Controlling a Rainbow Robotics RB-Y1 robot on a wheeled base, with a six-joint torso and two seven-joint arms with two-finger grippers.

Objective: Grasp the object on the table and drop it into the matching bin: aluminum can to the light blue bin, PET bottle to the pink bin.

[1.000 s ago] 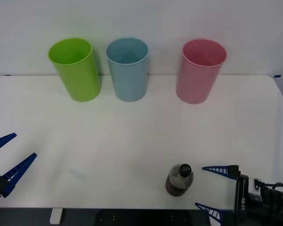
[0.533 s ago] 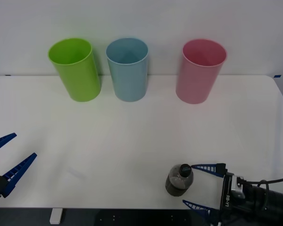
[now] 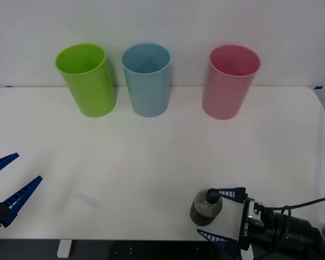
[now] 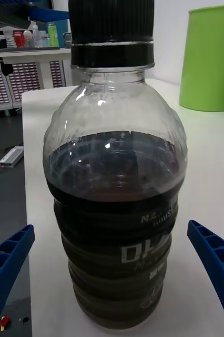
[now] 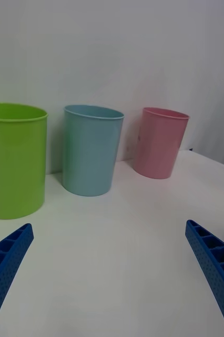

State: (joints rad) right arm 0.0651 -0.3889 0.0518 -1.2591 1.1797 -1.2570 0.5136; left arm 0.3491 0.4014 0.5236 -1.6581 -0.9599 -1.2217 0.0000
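PET bottle (image 3: 206, 206) upright near the table's (image 3: 151, 157) front edge, right of centre, well apart from the bins. Left gripper (image 3: 4, 184) spread wide at the front left; lime green bin (image 3: 86, 79), light blue bin (image 3: 147, 79), pink bin (image 3: 230, 81) along the back. Right gripper (image 3: 221, 213) spread wide, one finger either side of the bottle, not touching.

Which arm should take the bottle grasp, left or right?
Right. The right gripper is open with its fingers on either side of the PET bottle at the table's near edge, not yet closed. The left gripper hangs open at the far left edge, well away from it.
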